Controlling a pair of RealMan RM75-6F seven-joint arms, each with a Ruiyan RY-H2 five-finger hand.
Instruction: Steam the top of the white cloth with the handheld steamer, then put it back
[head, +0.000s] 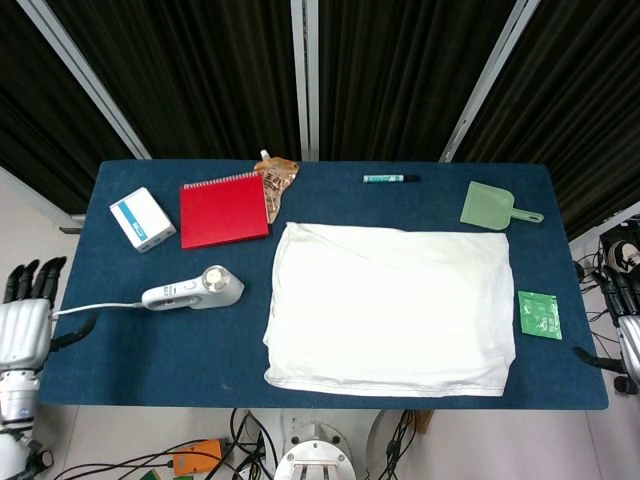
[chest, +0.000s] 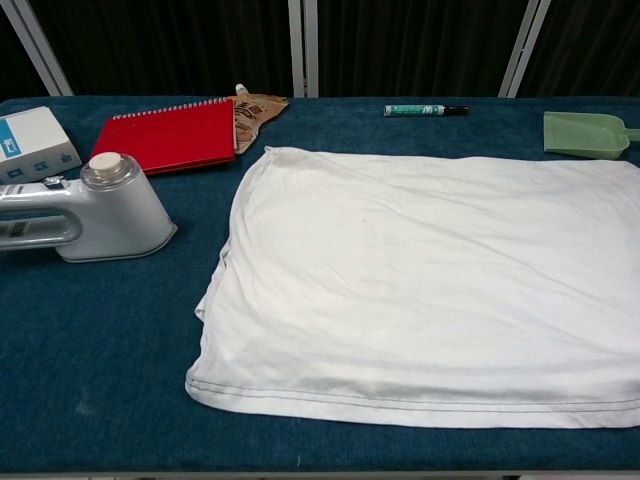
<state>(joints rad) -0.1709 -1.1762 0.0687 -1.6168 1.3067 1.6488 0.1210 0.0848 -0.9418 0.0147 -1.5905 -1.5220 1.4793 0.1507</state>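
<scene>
White-shelled, our left hand (head: 25, 318) hangs off the counter's (head: 150, 350) left edge, fingers spread, holding nothing. Next comes the handheld steamer (head: 195, 291), lying on the blue cover beside the red notebook (head: 224, 209), well apart from both hands, its cord trailing left. We judge the steaming done and the tool set down; what remains is to keep our arms wide of that cord. Further right the white cloth (head: 392, 308) lies flat mid-counter. At the far right edge our right hand (head: 628, 345) barely shows; we cannot tell its state.
</scene>
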